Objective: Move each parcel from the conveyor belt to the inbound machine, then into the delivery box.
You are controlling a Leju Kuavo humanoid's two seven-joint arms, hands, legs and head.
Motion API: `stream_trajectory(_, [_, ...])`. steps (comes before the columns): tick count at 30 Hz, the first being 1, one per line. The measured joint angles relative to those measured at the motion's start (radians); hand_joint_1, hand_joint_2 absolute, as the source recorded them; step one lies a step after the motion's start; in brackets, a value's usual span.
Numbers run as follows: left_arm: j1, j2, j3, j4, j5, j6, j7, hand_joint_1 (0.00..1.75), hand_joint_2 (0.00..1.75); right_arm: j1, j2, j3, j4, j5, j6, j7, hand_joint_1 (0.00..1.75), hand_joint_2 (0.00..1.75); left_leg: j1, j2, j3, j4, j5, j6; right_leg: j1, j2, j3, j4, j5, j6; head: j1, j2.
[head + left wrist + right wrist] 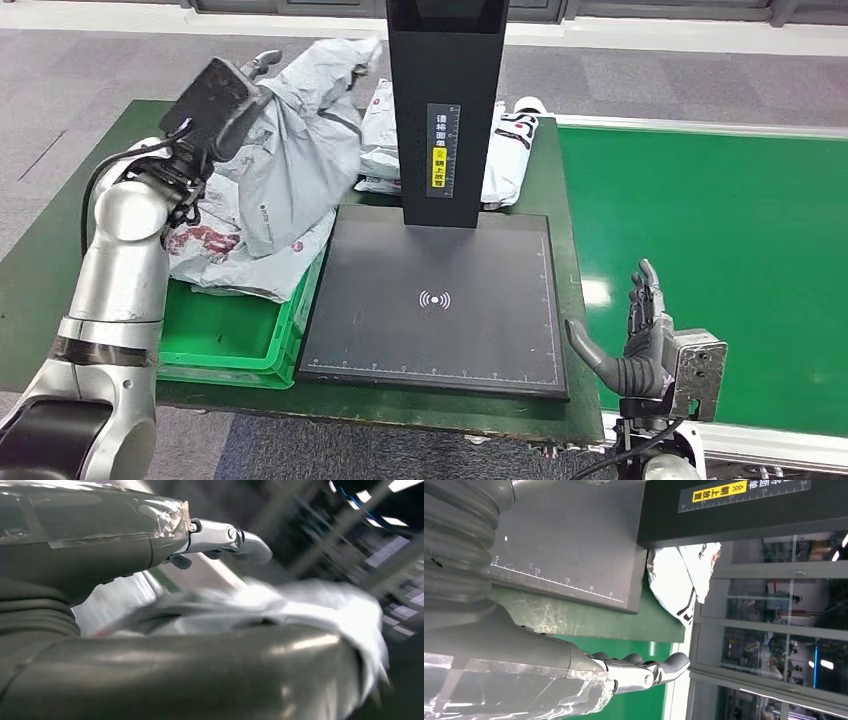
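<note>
Grey parcel (290, 170) gripped in left hand (235, 85) fingers (225, 537), above green box (225, 335)

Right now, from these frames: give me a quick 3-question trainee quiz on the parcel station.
1. True or false: a parcel lies on the black scan plate.
2. Which hand holds the grey parcel? A) left hand B) right hand C) neither
3. Fill in: the green crate sits on the plate's ____ side, by the robot's own sides.

Key
1. False. The plate is bare under the black column.
2. A. The left hand grips it above the crate; the right hand's fingers are spread, with nothing in them, at the edge of the green belt.
3. Left.
</note>
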Motion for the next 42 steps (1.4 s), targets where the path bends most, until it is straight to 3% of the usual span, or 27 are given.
stream_trajectory(3, [0.030,0.004,0.022,-0.024,0.250,-0.047,0.009,0.00,0.00,0.000,0.000,0.000,0.000,0.000,-0.005,0.005,0.00,1.75,0.000,-0.001,0.000,0.000,0.000,0.000,0.000,-0.001,0.000,0.000,0.000,0.000,0.000,0.000])
stream_trajectory(5, [0.044,0.007,0.036,-0.029,0.333,-0.037,0.020,0.00,0.00,0.001,0.000,0.000,0.000,0.000,-0.011,0.009,0.00,1.75,0.000,-0.001,0.000,0.000,0.000,0.000,0.001,-0.001,0.000,0.000,0.000,0.000,0.000,0.000])
stream_trajectory(16, [0.086,0.011,0.085,-0.023,0.353,0.108,0.022,0.00,0.00,0.013,0.000,0.000,-0.020,0.012,-0.022,0.037,0.00,1.75,0.000,-0.001,0.000,0.000,0.001,-0.001,0.001,-0.001,0.000,0.001,0.000,0.000,0.000,0.000])
stream_trajectory(18, [0.089,0.012,0.092,-0.023,0.330,0.145,0.017,0.00,0.00,0.014,0.000,0.000,-0.023,0.013,-0.022,0.037,0.00,1.75,0.000,-0.001,0.000,0.000,0.001,-0.001,0.001,-0.001,0.000,0.001,0.000,0.000,0.000,0.000])
stream_trajectory(24, [0.074,0.038,0.125,-0.006,0.100,0.389,-0.002,0.00,0.00,0.020,0.000,0.000,-0.027,0.019,-0.022,0.041,0.00,1.75,0.000,-0.001,0.000,0.000,0.001,-0.001,0.001,-0.001,-0.001,0.000,0.000,0.000,0.000,0.000])
stream_trajectory(26, [0.059,0.058,0.129,0.014,-0.010,0.382,0.006,0.00,0.00,0.024,0.000,0.000,-0.030,0.021,-0.022,0.041,0.00,1.75,0.000,-0.001,0.000,0.000,0.001,-0.001,0.002,-0.001,0.000,0.001,0.000,0.000,0.000,0.000])
stream_trajectory(28, [0.051,0.080,0.126,0.028,-0.102,0.305,0.001,0.00,0.00,0.031,0.000,0.000,-0.035,0.023,-0.022,0.040,0.00,1.75,0.000,0.000,0.000,0.000,0.001,-0.001,0.002,0.000,0.000,0.001,0.000,0.000,0.000,0.000])
stream_trajectory(32, [0.090,0.107,0.092,0.003,-0.235,0.059,-0.081,0.00,1.75,0.038,0.000,-0.001,-0.042,0.031,-0.007,0.036,0.00,1.75,0.000,0.000,0.000,0.000,0.001,-0.001,0.001,0.000,0.000,0.001,0.000,0.000,0.000,0.000])
stream_trajectory(36, [0.210,0.147,-0.021,-0.094,-0.324,-0.097,-0.219,0.00,1.75,0.035,0.000,-0.006,-0.042,0.036,0.023,0.034,0.00,1.75,0.000,0.002,0.000,0.000,0.000,0.000,0.000,0.002,-0.001,0.000,0.000,0.000,0.000,0.000])
stream_trajectory(39, [0.295,0.191,-0.126,-0.183,-0.363,-0.137,-0.299,0.00,1.75,0.028,0.000,-0.013,-0.041,0.040,0.038,0.033,0.00,1.75,0.000,0.001,0.000,0.000,-0.001,0.000,0.000,0.002,-0.001,0.000,0.000,0.000,0.000,0.000])
stream_trajectory(42, [0.342,0.229,-0.199,-0.243,-0.375,-0.148,-0.325,0.00,1.75,0.023,0.000,-0.017,-0.039,0.041,0.044,0.032,0.00,1.75,0.000,0.001,0.000,0.000,-0.001,0.000,0.000,0.001,-0.001,0.000,-0.001,0.000,0.000,0.000])
